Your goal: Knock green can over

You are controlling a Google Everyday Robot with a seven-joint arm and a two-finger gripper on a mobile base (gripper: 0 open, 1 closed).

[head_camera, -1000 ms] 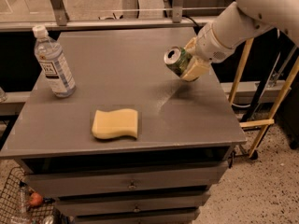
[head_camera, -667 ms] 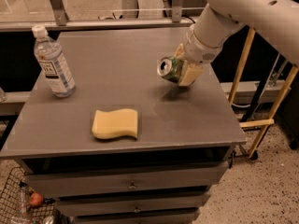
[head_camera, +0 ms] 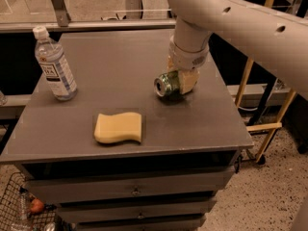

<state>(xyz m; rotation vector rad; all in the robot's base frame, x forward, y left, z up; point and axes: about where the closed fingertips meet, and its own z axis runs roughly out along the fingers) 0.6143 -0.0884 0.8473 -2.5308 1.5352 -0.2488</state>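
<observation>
The green can (head_camera: 166, 85) lies on its side on the grey table (head_camera: 120, 57), right of the middle, with its silver top facing left toward the camera. My gripper (head_camera: 181, 80) comes down from the white arm (head_camera: 231, 18) and sits on the can's far end. Its cream fingers (head_camera: 189, 80) are closed around the can's body, which rests on or just above the tabletop. The rear part of the can is hidden by the fingers.
A clear plastic water bottle (head_camera: 54, 64) stands upright at the table's left side. A yellow sponge (head_camera: 119, 127) lies near the front edge. Drawers sit below the tabletop. A wire basket (head_camera: 19, 206) is on the floor at left, a wooden frame (head_camera: 260, 124) at right.
The arm has swung left and down over the table. The can, held tilted in the air before, now lies on its side low at the tabletop, closer to the middle.
</observation>
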